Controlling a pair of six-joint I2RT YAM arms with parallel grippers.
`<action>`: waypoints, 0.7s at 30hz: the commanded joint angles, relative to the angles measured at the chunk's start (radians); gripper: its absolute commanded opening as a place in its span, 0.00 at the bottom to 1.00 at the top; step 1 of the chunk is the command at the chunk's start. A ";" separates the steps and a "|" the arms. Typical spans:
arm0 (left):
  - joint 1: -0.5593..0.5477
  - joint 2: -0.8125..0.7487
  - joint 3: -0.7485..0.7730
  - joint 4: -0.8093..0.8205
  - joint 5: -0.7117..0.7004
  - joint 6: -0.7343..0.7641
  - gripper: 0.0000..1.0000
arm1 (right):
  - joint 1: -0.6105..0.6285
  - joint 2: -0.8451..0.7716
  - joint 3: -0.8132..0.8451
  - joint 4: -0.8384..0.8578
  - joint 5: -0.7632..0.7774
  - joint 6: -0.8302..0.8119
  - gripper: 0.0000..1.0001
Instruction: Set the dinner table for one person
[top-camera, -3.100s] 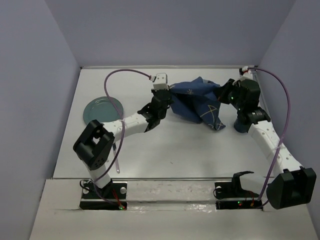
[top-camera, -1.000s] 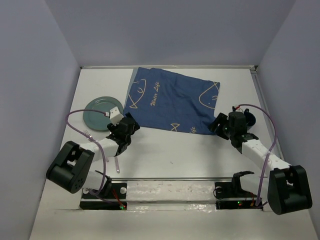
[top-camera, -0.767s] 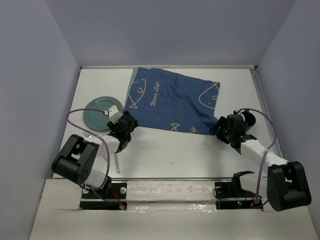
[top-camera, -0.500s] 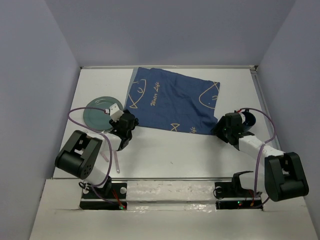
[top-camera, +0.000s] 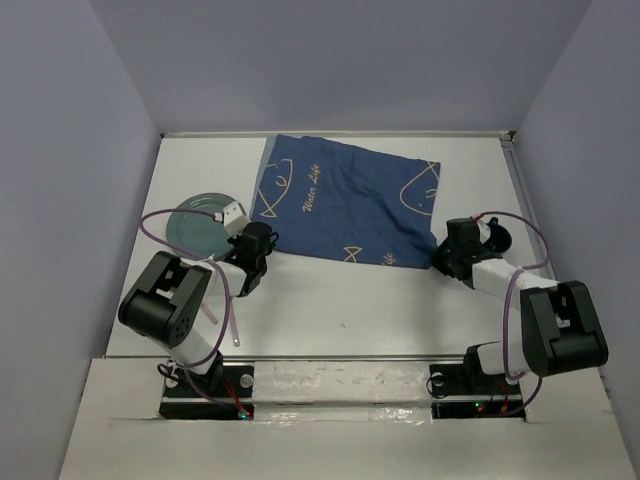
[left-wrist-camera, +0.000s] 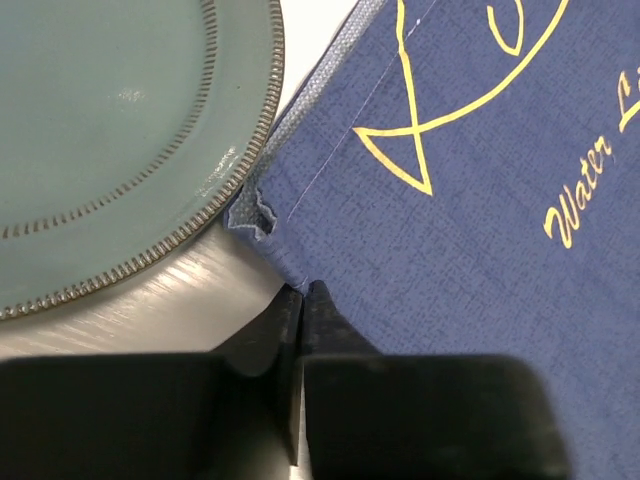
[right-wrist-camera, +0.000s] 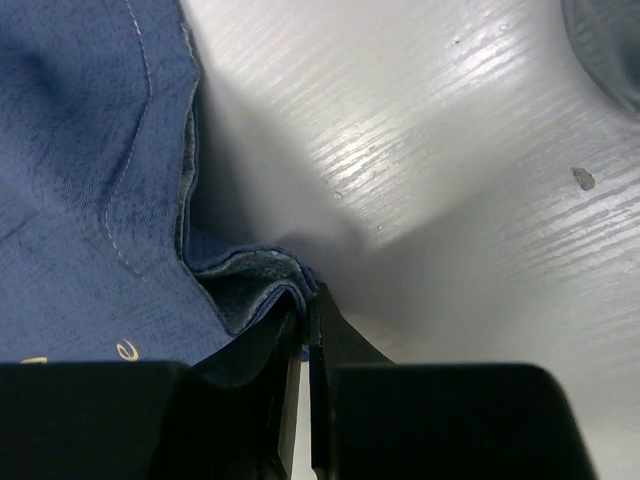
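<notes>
Seen from above, the wrists cover both pairs of fingers, and the right arm hides part of a dark round object (top-camera: 497, 238) that you cannot identify. The dinner table (top-camera: 340, 310) lies directly beneath both grippers, which sit low over it. Only the wrist views show the grips. The left gripper (left-wrist-camera: 303, 295) is clamped on the near hem of the blue cloth (left-wrist-camera: 450, 200), just beside the green plate (left-wrist-camera: 100, 130). The right gripper (right-wrist-camera: 308, 312) pinches the bunched near-right corner of the cloth.
</notes>
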 joint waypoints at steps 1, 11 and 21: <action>0.004 -0.020 0.019 0.067 -0.020 0.037 0.00 | -0.007 -0.067 -0.019 -0.011 0.075 -0.001 0.09; -0.043 -0.282 -0.132 0.018 0.014 0.045 0.00 | -0.007 -0.276 -0.053 -0.123 0.127 -0.038 0.09; -0.196 -0.618 -0.297 -0.258 0.034 -0.081 0.00 | -0.007 -0.429 -0.095 -0.266 -0.012 -0.041 0.10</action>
